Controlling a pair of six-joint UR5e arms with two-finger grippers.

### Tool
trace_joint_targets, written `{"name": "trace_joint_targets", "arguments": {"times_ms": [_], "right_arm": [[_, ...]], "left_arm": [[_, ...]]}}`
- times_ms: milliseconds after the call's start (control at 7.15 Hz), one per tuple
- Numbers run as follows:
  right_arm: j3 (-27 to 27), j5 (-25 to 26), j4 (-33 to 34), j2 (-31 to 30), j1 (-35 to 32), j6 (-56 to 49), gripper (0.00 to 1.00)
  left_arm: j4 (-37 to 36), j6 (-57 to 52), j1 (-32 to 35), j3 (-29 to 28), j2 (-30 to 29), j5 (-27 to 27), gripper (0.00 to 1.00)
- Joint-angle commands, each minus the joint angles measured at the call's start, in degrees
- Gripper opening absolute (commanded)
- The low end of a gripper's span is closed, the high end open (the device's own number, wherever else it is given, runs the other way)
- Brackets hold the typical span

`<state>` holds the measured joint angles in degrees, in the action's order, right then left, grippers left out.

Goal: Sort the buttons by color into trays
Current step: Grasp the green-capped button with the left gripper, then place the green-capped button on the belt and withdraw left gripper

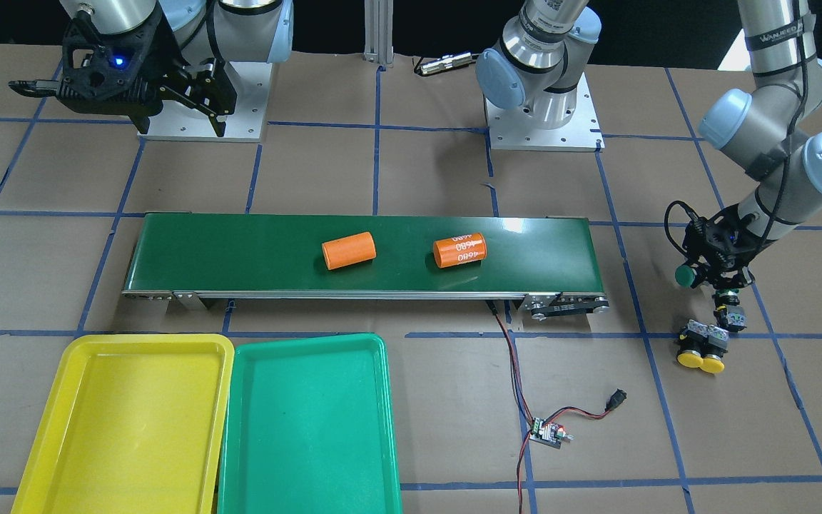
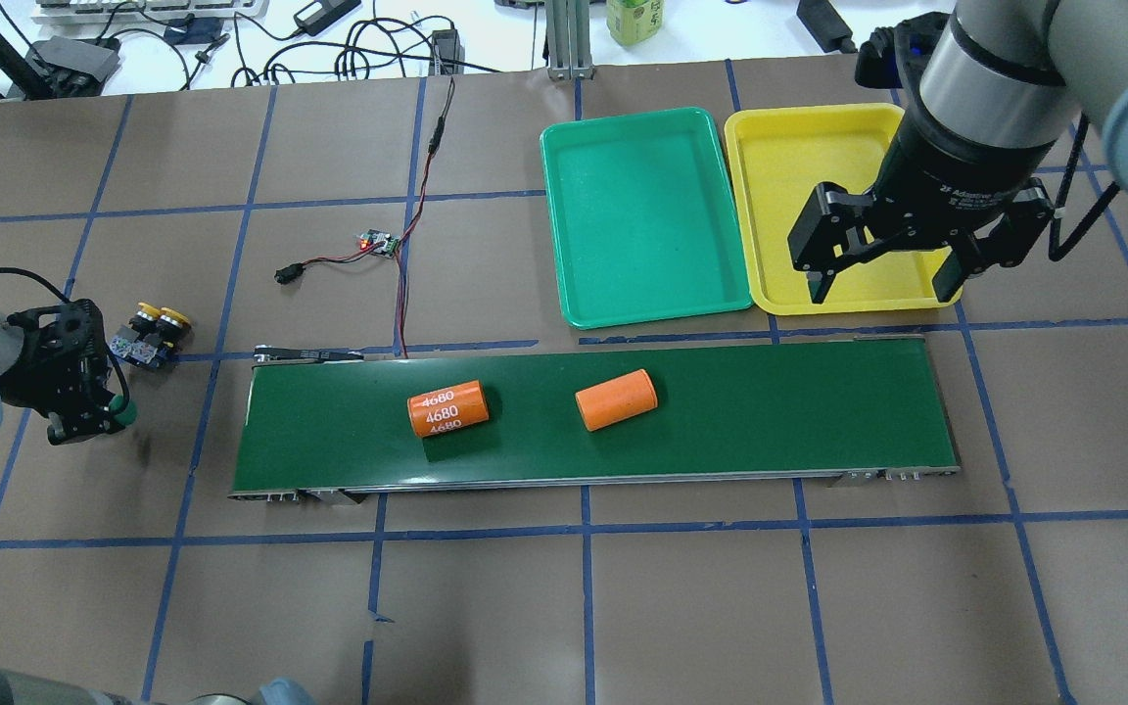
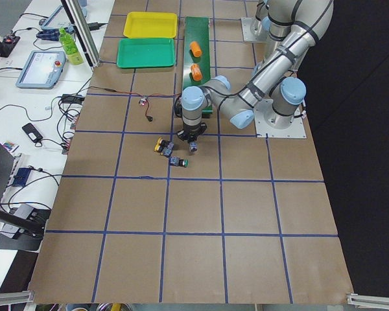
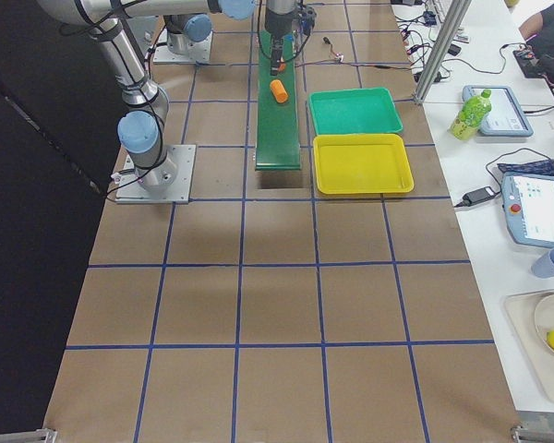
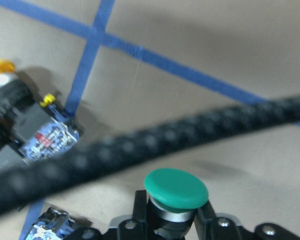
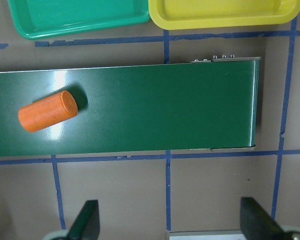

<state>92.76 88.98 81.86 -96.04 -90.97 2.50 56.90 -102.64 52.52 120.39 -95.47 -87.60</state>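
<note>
My left gripper is low over the table past the conveyor's end, shut on a green button whose cap sticks out sideways. Two yellow buttons lie side by side on the table close by, and a further button body lies between them and the gripper. The yellow tray and the green tray stand side by side, both bare. My right gripper hangs open and high near the conveyor's other end, holding nothing.
A long dark-green conveyor belt carries two orange cylinders, one marked 4680. A small controller board with red and black wires lies on the table. Both arm bases stand behind the belt.
</note>
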Motion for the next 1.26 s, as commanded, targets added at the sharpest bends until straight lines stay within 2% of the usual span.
{"name": "trace_joint_targets", "arguments": {"times_ms": [0, 280, 419, 559, 699, 839, 979, 1119], "right_arm": [[0.0, 0.5, 0.6, 0.1, 0.1, 0.1, 1.0], [0.0, 0.0, 0.9, 0.1, 0.0, 0.0, 1.0], [0.0, 0.4, 0.5, 0.1, 0.1, 0.1, 1.0], [0.0, 0.1, 0.9, 0.1, 0.0, 0.0, 1.0], [0.1, 0.1, 0.8, 0.1, 0.0, 0.0, 1.0], [0.1, 0.1, 0.7, 0.1, 0.0, 0.1, 1.0], [0.1, 0.1, 0.7, 0.1, 0.0, 0.1, 1.0], [0.1, 0.1, 0.8, 0.1, 0.0, 0.1, 1.0]], "left_arm": [[8.7, 7.1, 8.6, 0.7, 8.3, 2.0, 0.0], [7.7, 20.3, 25.0, 0.5, 8.4, 1.9, 0.0], [7.1, 27.8, 30.9, 0.9, 7.1, 2.2, 0.0], [6.9, 28.4, 33.5, 1.2, 6.4, 2.2, 0.0], [5.8, 28.6, 34.0, 1.7, 6.3, 2.3, 0.52], [5.5, 32.0, 34.1, 2.5, 6.2, 3.9, 1.0], [3.5, 32.7, 33.8, 1.6, 6.7, 3.3, 1.0], [4.5, 32.9, 33.4, 1.1, 7.7, 3.3, 1.0]]}}
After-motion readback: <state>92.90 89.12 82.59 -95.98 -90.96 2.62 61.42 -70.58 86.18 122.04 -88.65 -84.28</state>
